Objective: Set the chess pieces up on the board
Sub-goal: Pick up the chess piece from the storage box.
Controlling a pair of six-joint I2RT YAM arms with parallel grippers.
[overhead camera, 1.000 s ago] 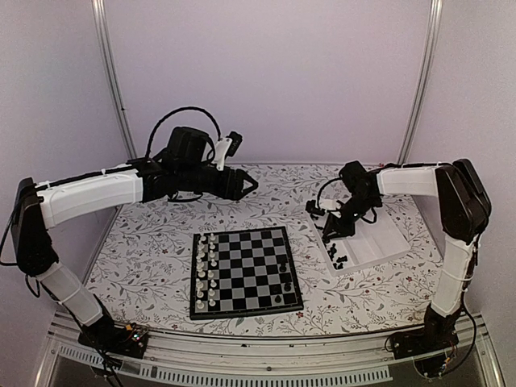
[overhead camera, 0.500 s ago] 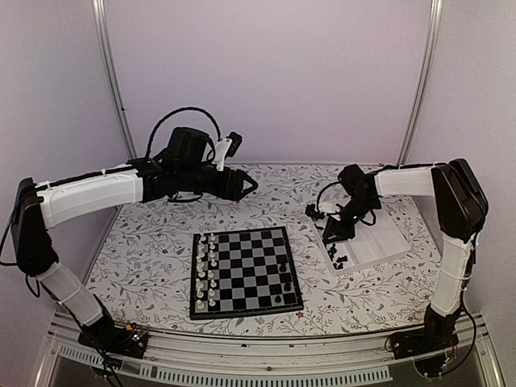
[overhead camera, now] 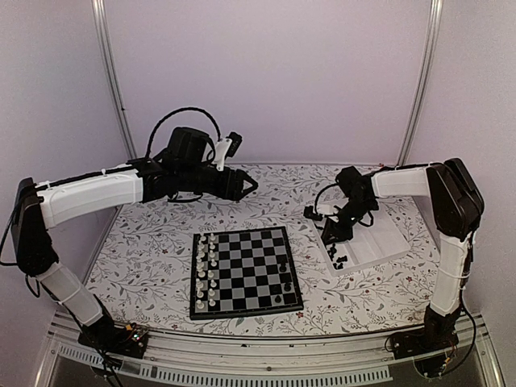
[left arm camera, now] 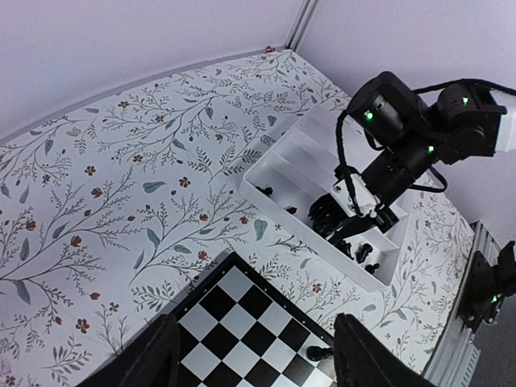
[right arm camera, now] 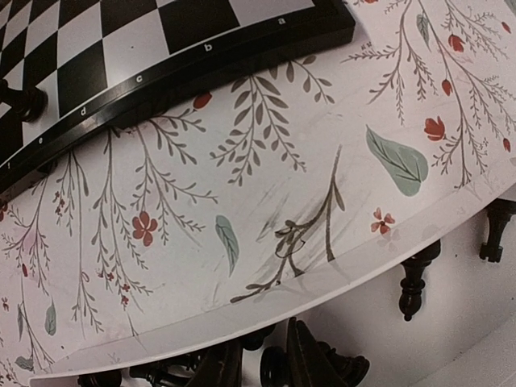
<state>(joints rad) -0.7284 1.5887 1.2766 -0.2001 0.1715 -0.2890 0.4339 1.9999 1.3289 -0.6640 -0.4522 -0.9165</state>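
Observation:
The board (overhead camera: 242,274) lies in the middle of the table, with white chessmen along its left side and three black chess pieces (overhead camera: 284,267) on its right side. My right gripper (overhead camera: 331,234) reaches down into the white tray (overhead camera: 379,242). In the right wrist view its fingers (right arm camera: 310,355) stand close together on a black chess piece (right arm camera: 274,369), among several loose black pieces (right arm camera: 411,278). My left gripper (overhead camera: 247,185) hangs open high above the table behind the board. In the left wrist view the left gripper (left arm camera: 258,363) has nothing between its fingers, and one black piece (left arm camera: 320,352) shows on the board (left arm camera: 242,330) below.
The tray (left arm camera: 278,189) sits right of the board, its long rim (right arm camera: 322,278) facing the board's edge (right arm camera: 185,68). More black pieces (overhead camera: 339,261) lie at the tray's near end. A flowered cloth (overhead camera: 153,250) covers the table; walls close in behind and at both sides.
The right wrist has shifted slightly above the tray, its fingers staying among the pieces. The left arm has not moved.

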